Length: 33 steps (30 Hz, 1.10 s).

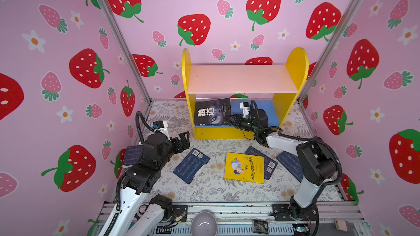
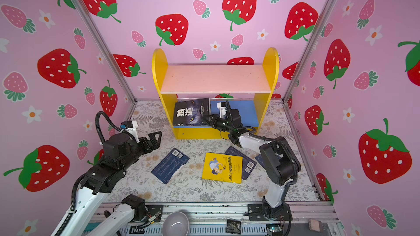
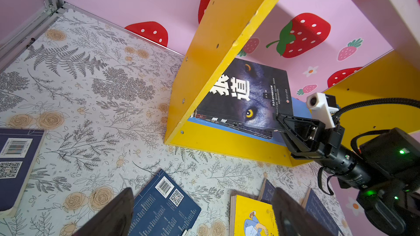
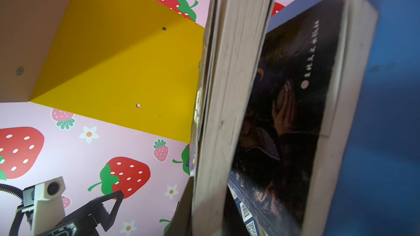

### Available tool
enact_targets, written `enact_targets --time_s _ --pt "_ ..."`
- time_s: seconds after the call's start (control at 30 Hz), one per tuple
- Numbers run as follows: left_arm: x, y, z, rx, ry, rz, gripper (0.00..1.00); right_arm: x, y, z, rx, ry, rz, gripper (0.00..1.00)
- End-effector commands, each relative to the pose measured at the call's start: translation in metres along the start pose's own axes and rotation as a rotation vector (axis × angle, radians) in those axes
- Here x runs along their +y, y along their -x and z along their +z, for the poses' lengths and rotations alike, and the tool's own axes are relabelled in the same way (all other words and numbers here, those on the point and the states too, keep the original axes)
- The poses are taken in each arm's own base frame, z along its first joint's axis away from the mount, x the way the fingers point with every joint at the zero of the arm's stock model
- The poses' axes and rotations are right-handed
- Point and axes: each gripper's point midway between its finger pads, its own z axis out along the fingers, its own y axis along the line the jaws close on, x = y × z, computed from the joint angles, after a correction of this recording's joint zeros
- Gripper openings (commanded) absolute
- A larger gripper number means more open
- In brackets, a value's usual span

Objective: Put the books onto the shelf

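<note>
In both top views the shelf (image 1: 295,64) (image 2: 270,64) is standing at centre frame against the back wall. Your right gripper (image 1: 229,118) (image 2: 208,119) is sitting inside its lower compartment, pinching the lower right corner of the wolf-cover book (image 1: 210,112) (image 2: 189,112). That book is lying tilted over the blue lower board (image 1: 272,112), just beside the left yellow side. Your left gripper (image 1: 184,139) (image 2: 155,138) is hovering at centre left with its fingers spread wide, holding nothing. Below the shelf, a navy book (image 1: 191,165), the yellow cartoon book (image 1: 244,168) and more navy ones are lying flat on the floral table (image 1: 204,191).

In the left wrist view the wolf-cover book (image 3: 247,96) is showing at centre right, slanting inside the compartment, and the right gripper (image 3: 281,121) is biting its corner. The left fingers (image 3: 113,214) are framing the bottom edge, far apart.

In the right wrist view the page edge of the wolf-cover book (image 4: 227,110) is running up mid-frame between the closed-down jaws. A second dark book (image 4: 291,87) is lying flat on the blue lower board (image 4: 386,132) at right.

You are handling a light, thin paperback. It is probably flexing under a corner pinch, and its glossy cover looks slippery. A hold nearer the middle of the page edge, or by the spine, seems steadier to me. The flat ones are likely needing one edge levered up before you are gripping them.
</note>
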Motion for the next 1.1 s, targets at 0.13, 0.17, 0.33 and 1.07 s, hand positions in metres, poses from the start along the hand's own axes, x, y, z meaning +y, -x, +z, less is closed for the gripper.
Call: enact_targets --time_s 0.13,0.17,0.33,1.07 --pt "0.000 0.000 0.003 -0.005 -0.006 -0.015 0.96 0.022 0.018 0.002 -0.041 0.065 -0.049 0.01" --pt "0.000 0.000 0.003 -0.005 -0.007 -0.015 0.96 0.022 0.017 0.003 -0.038 0.068 -0.047 0.01" --pt "-0.001 0.000 0.005 -0.002 -0.010 -0.016 0.96 0.021 0.011 0.010 -0.021 0.071 -0.044 0.01" --pt "-0.002 -0.001 0.010 0.010 -0.008 -0.010 0.96 -0.002 -0.005 0.004 0.035 -0.180 -0.182 0.39"
